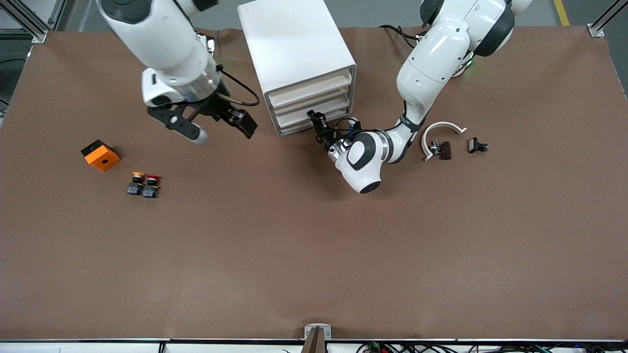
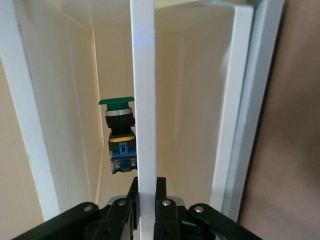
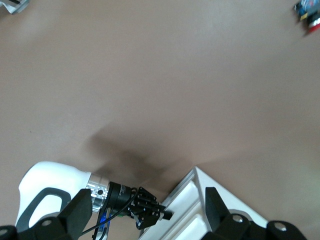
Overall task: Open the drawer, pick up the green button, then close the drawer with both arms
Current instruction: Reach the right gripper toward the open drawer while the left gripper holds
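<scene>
The white cabinet [image 1: 294, 54] stands at the table's robot side with two stacked drawers. My left gripper [image 1: 314, 117] is at the front of the lower drawer [image 1: 294, 119]. In the left wrist view its fingers [image 2: 161, 197] are shut on the drawer's thin white front wall [image 2: 145, 100]. The green-capped button [image 2: 120, 132] lies on its side inside the drawer, past that wall. My right gripper [image 1: 218, 128] hangs open and empty over the table beside the cabinet, toward the right arm's end. The right wrist view shows the left gripper [image 3: 165, 216] at the drawer front.
An orange block [image 1: 100, 155], a yellow-capped button [image 1: 136, 182] and a red-capped button [image 1: 151, 185] lie toward the right arm's end. A white curved piece [image 1: 441, 128] and two small black parts [image 1: 441, 148] [image 1: 477, 145] lie toward the left arm's end.
</scene>
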Tool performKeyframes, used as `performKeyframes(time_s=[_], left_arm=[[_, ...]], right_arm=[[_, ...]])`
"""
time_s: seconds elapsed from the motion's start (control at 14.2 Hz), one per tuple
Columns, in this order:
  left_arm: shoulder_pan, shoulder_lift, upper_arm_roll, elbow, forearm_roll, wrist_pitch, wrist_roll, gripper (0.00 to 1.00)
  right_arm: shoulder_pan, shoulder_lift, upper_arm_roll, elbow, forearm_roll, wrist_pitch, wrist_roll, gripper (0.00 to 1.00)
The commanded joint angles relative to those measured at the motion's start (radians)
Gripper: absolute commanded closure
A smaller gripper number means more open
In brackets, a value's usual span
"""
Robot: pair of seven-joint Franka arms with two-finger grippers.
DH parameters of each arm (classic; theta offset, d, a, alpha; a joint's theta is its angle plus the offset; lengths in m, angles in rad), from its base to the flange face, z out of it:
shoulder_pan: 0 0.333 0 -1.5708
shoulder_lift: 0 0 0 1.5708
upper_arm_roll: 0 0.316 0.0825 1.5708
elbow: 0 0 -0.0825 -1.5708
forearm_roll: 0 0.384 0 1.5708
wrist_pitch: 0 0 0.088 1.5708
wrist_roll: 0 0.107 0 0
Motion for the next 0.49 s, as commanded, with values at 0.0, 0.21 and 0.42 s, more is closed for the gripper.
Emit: performKeyframes(time_s=[0.0,0.21,0.42], left_arm=[[0.001,0.016,0.039,0.048,0.004,0.009,-0.028,1.0],[0.015,0.018,0.042,0.069,0.008,0.013,-0.015,1.0],[0.019,0.025,0.079,0.092,0.004,0.016,-0.014,1.0]], right_arm=[[0.057,0.047,-0.012,0.029,-0.008,0.033,0.065,0.0],[0.085,0.089,-0.012,0.027,-0.008,0.084,0.12,0.0],[0.1,0.129,-0.012,0.022,-0.006,0.118,0.172,0.0]])
